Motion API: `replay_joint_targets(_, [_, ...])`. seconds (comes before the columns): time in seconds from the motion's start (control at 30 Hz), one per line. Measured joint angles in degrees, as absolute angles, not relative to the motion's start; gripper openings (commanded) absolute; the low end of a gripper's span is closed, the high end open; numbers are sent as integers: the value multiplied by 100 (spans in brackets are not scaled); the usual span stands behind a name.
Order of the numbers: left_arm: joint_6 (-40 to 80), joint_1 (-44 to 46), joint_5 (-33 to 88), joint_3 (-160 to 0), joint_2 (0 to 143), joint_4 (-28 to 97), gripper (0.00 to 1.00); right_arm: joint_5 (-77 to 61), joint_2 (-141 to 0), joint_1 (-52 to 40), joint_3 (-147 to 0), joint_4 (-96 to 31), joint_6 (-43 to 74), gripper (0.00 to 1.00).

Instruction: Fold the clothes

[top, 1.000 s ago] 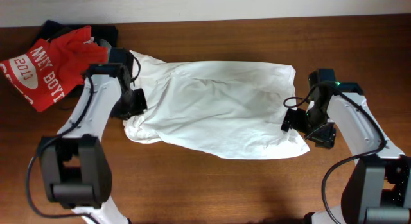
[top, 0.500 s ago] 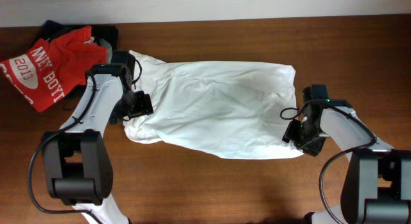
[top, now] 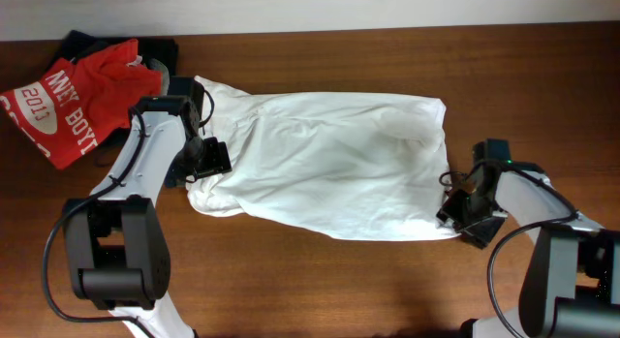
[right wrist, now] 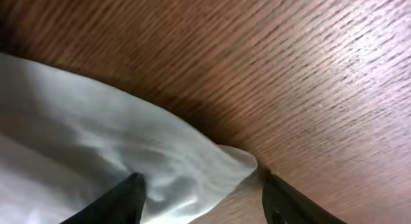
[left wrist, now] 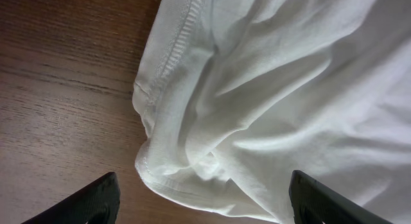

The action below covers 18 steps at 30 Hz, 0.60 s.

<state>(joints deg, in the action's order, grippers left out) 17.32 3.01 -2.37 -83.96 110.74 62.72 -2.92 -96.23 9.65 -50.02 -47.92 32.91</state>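
Note:
The clothes (top: 329,164), a white T-shirt, lie crumpled lengthwise across the middle of the table. My left gripper (top: 201,164) hovers over the shirt's left end. In the left wrist view it (left wrist: 205,208) is open wide, and a hemmed fold of the clothes (left wrist: 276,89) bulges between the fingers (left wrist: 96,201) without being pinched. My right gripper (top: 463,220) is at the shirt's front right corner. In the right wrist view it (right wrist: 202,201) stands open astride that pointed corner of the clothes (right wrist: 83,140), with one finger (right wrist: 122,198) over the cloth and the other over bare wood.
A red shirt (top: 68,101) with white "2013" lettering lies bunched at the back left on a black garment (top: 160,49). The brown wooden table (top: 320,280) shows in front of the white shirt and to its right.
The left gripper has opened over the shirt's left edge. The right gripper has moved toward the front, down to the shirt's front right corner, with its jaws narrower than before.

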Motion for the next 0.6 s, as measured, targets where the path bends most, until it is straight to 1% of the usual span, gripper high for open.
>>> replay_joint_targets(0.03, [1730,301,-237,-8396,11074,6272,84,-353,-9605,1007,-4967,-4753,3293,47])
replay_joint_targets(0.07, [1732,301,-237,-8396,11074,6272,84,-351,-9548,1015,-4895,-4663,3297,36])
replay_joint_targets(0.13, [1730,301,-237,-8396,11074,6270,84,-342,-9478,1022,-4818,-4611,3315,4])
replay_joint_targets(0.2, [1732,301,-237,-8396,11074,6274,77,-421,-9470,1033,-4816,-4578,3350,4])
replay_joint_targets(0.23, [1730,301,-233,-8396,11074,6285,76,-454,-9472,1087,-4823,-4617,3380,4])
replay_joint_targets(0.3, [1721,301,-78,-8394,11074,6381,74,-390,-9568,1490,-4945,-5107,3424,4])
replay_joint_targets(0.33, [1675,307,64,-8394,11074,6425,73,-311,-9686,1870,-5227,-5634,3411,4])
replay_joint_targets(0.43, [1577,526,298,-8388,11074,6777,74,-172,-9743,2639,-6576,-6637,3229,4])
replay_joint_targets(0.47, [1573,672,320,-8385,11074,6873,77,-128,-9745,2812,-6866,-6823,3173,18])
replay_joint_targets(0.5, [1557,854,331,-8383,11074,6949,79,-128,-9745,2932,-7035,-6921,3107,79])
replay_joint_targets(0.53, [1540,1017,346,-8383,11074,7052,80,-163,-9745,3002,-7076,-6976,2998,99])
replay_joint_targets(0.6, [1535,1221,370,-8379,11074,7397,80,-427,-9745,2919,-7078,-7024,2687,99])
